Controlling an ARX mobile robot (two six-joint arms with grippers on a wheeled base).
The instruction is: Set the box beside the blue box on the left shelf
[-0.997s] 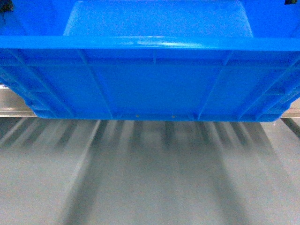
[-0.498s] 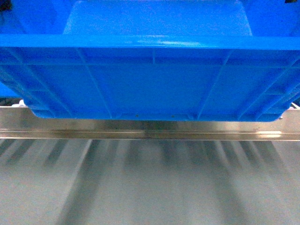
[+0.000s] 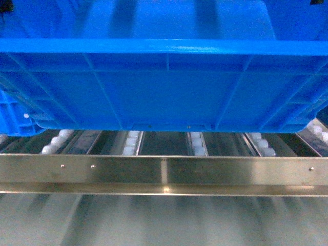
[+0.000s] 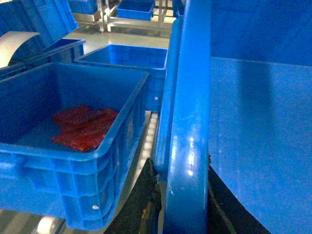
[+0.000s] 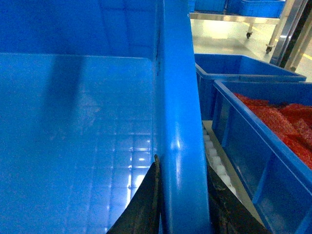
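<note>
the box (image 3: 169,92) is glossy ribbed plastic, smooth inside; the left shelf (image 3: 164,171) brushed metal with white plastic rollers (image 3: 197,143).
</note>
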